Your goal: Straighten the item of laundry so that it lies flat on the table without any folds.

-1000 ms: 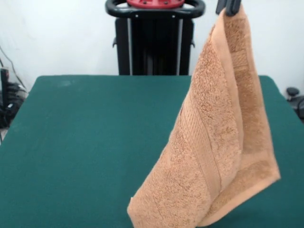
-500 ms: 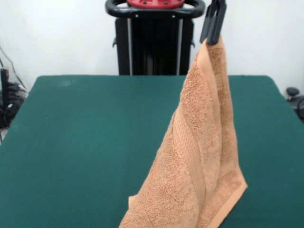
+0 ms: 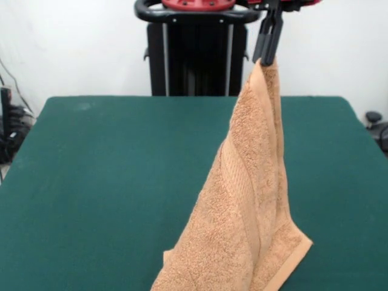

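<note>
Towel [image 3: 242,206] lower edge cut off at bottom; gripper [image 3: 267,59] and arm cropped at top.

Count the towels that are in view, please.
1. The towel hangs from the end effector, its lower end reaching the table near the picture's bottom edge.

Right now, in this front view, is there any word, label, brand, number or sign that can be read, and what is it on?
None can be read.
Towel: no writing and no label shows on the side facing the camera.
Gripper, shut on the towel's top corner: plain black, no marking.
Table: plain green cloth, no sign.
Pedestal: black and red, no lettering can be made out.
</note>
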Robot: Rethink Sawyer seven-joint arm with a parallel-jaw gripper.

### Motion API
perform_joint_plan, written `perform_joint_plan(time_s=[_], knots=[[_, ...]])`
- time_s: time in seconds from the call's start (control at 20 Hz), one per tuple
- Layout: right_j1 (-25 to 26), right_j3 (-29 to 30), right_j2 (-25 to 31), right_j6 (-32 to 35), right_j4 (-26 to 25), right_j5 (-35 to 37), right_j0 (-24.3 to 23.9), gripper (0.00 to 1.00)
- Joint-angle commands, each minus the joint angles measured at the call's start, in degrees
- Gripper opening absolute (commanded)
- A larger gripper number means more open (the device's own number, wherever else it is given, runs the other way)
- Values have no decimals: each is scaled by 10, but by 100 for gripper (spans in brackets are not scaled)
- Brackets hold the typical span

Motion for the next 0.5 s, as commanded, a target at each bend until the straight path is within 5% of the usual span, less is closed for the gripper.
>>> perform_joint_plan(time_s=[0.05,0.5], knots=[[-4,74,2,137,9,116,47,0],[18,70,-44,246,66,158,121,0]])
